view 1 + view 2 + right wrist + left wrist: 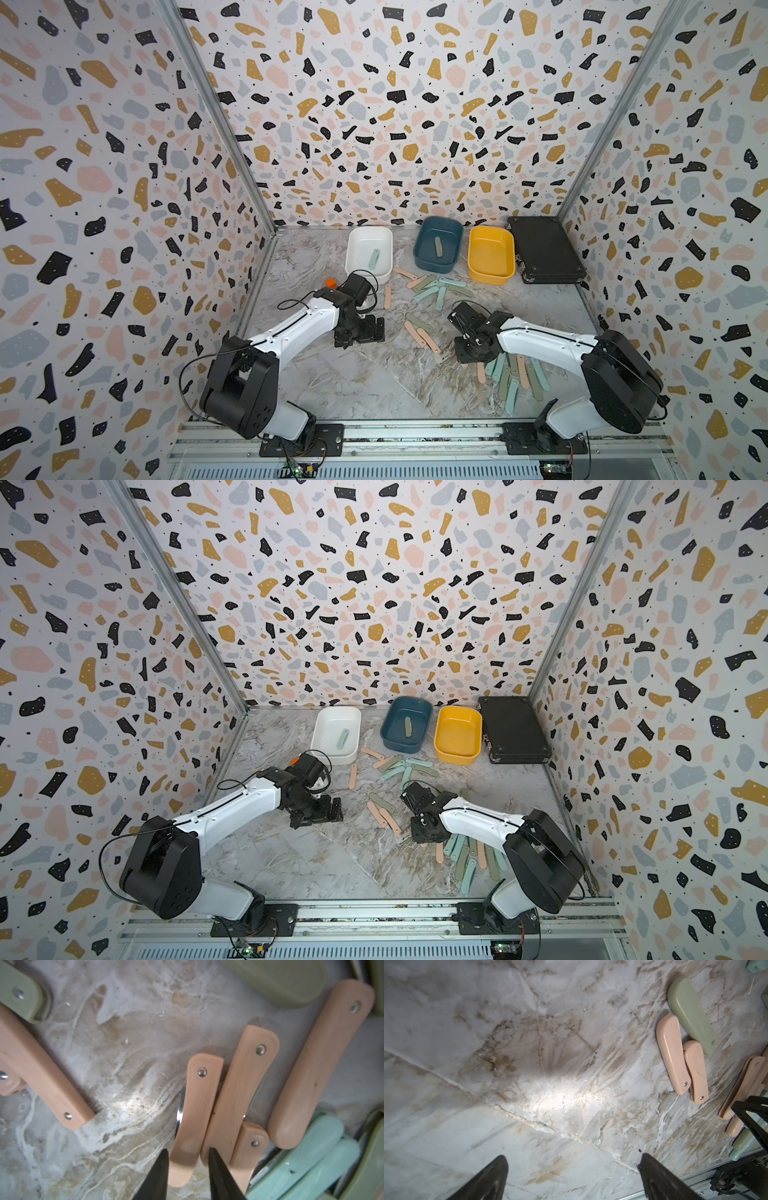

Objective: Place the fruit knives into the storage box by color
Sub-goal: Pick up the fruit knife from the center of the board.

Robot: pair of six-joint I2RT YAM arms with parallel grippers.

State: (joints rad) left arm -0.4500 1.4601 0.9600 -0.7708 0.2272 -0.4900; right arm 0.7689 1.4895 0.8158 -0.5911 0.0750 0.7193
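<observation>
I am on the pick step. My right gripper [188, 1155] is down at the knife pile on the bench [124, 1064], jaws standing either side of the rounded end of a peach-pink knife [195, 1105]. The fingers sit hard beside its edges, but I cannot tell whether they pinch it yet. A second peach knife [239, 1095] lies touching alongside it. My left gripper [571, 1159] hangs released over bare bench, holding nothing.

The white tub [365, 241] has a mint knife [374, 258] and the teal tub [428, 245] a sage green knife [439, 246]. The yellow tub [490, 255] is empty, so I judge peach belongs there. The next move calls for a firm pinch, a straight lift clear of the neighbour, then a carry back to the yellow tub.
</observation>
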